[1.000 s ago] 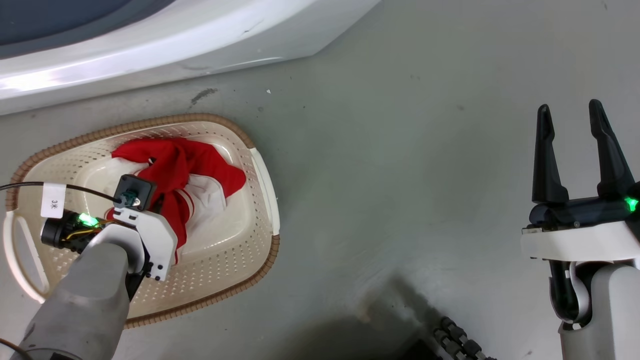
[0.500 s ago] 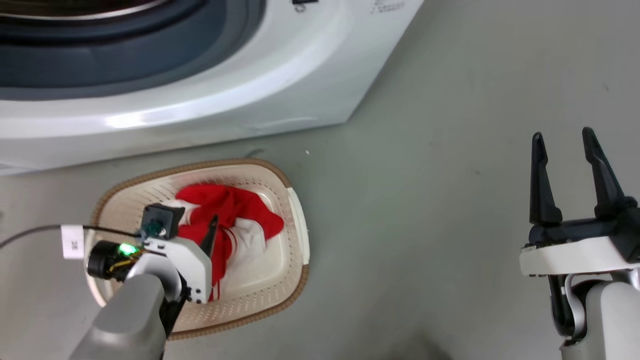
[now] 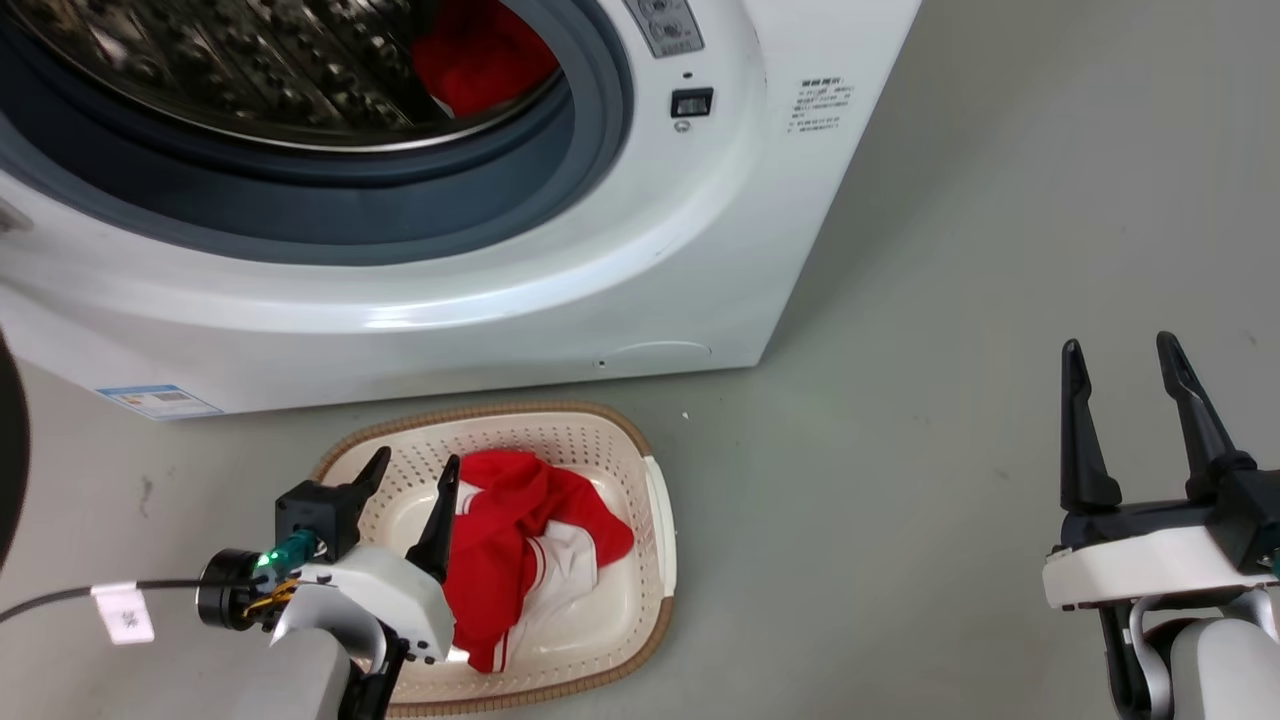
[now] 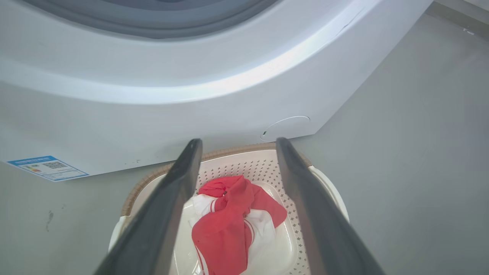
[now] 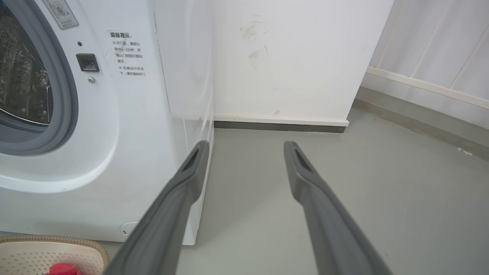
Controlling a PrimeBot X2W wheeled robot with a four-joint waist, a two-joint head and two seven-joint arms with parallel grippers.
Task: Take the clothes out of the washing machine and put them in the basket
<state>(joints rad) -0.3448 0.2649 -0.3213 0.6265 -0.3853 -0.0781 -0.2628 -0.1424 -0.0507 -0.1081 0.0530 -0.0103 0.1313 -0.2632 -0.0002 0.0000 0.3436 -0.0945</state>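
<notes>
Head view, lower left: left hand (image 3: 416,460) has let go, fingers apart over the basket (image 3: 520,412), red garment (image 3: 520,540) inside; more clothes (image 3: 480,55) remain in the washing machine (image 3: 600,300) drum.
Left wrist: garment lies free.
Right wrist: right hand (image 5: 245,144) apart, empty.

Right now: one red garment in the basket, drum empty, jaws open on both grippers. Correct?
No, the drum isn't empty: the head view shows red clothing inside the washing machine. The rest holds: a red garment lies in the basket, and the left gripper and right gripper both have their jaws open.
</notes>
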